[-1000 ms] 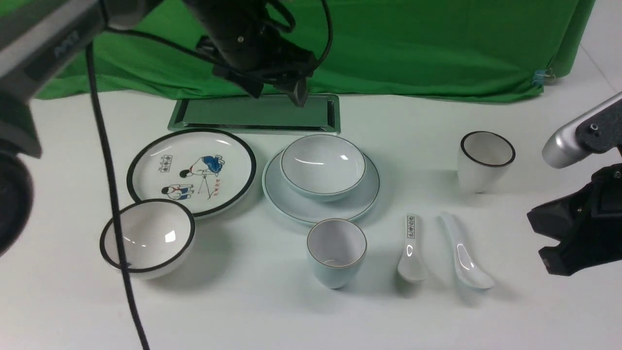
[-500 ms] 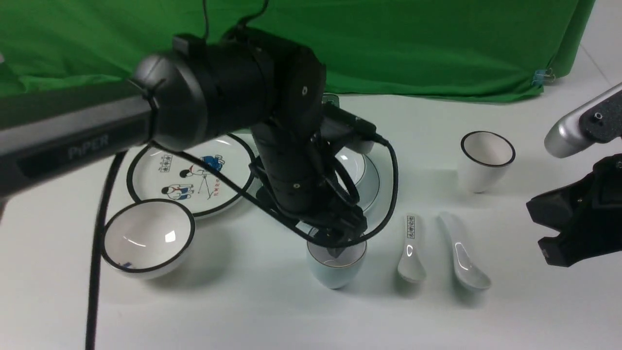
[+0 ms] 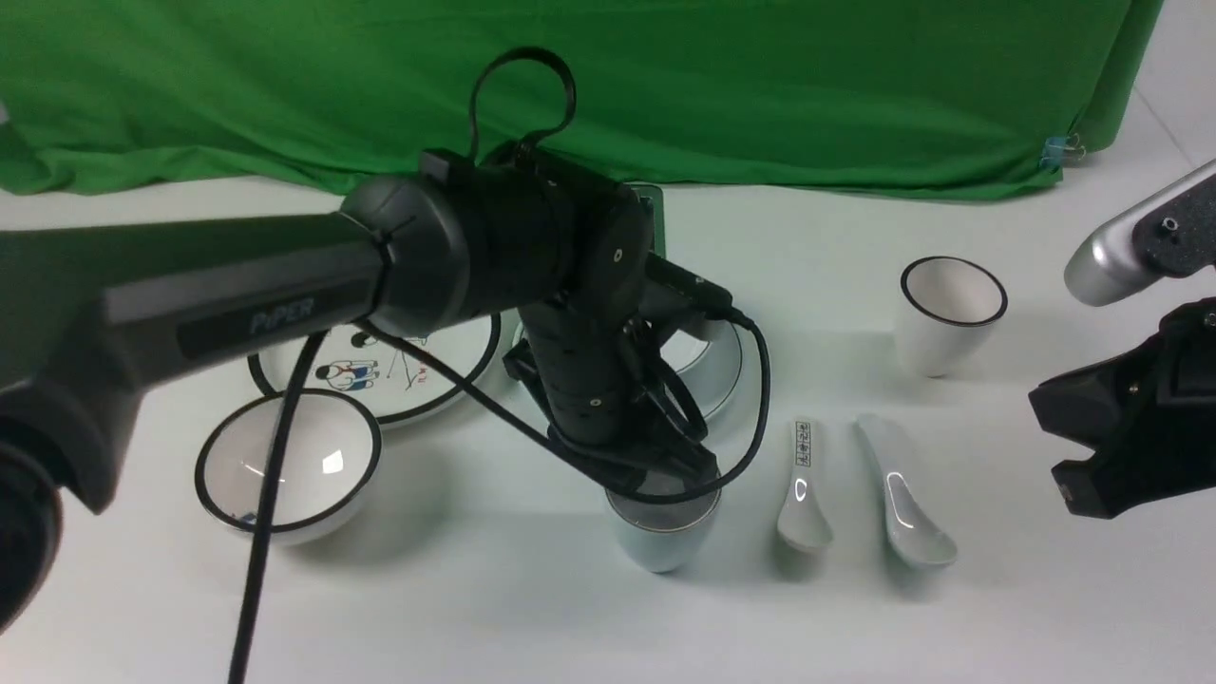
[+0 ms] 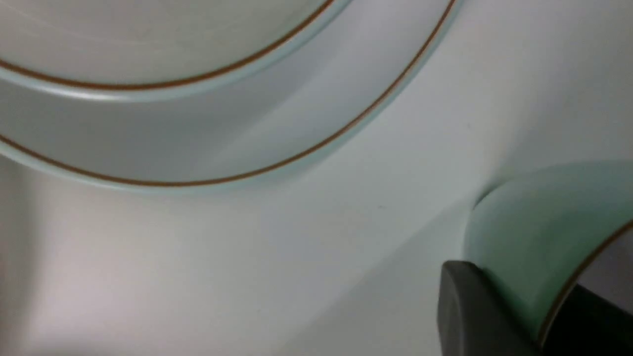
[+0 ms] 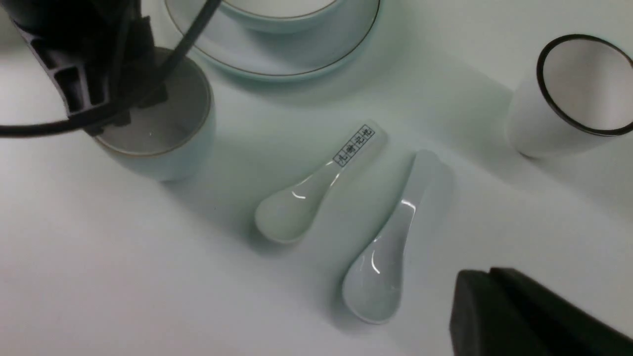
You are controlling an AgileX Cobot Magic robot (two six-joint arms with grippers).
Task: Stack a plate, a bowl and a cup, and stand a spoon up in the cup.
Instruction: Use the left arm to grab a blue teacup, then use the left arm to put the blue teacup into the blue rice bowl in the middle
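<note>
1. The cup (image 3: 660,540) stands up on the table (image 3: 475,608), at the front, near the middle.
2. The L claw (image 3: 665,480) comes down into it from above. In the L wrist view one finger (image 4: 470,311) is pressed on the outside of the cup wall & the other is dark on the inside, so the claw is clamped on the cup's rim wall.
3. The plate (image 3: 731,372) sits just behind the cup, not touching it. The bowl (image 5: 282,10) sits in the plate. The L arm hides most of both in the front view.
4. The spoon (image 3: 907,503) lies flat to the R of the cup, scoop end toward the front.
5. A 2nd spoon w/ print on its handle (image 3: 803,484) lies btwn the cup & the plain spoon. The two do not touch.
6. The R claw (image 3: 1050,456) hangs over the table's R side, near the spoons. Its fingers are together & it holds nothing.
7. A black-rim cup (image 3: 945,313) stands far R, at the back.
8. A cartoon plate (image 3: 380,380) & a black-rim bowl (image 3: 290,465) sit on the L.
9. A green cloth (image 3: 760,95) hangs behind.
</note>
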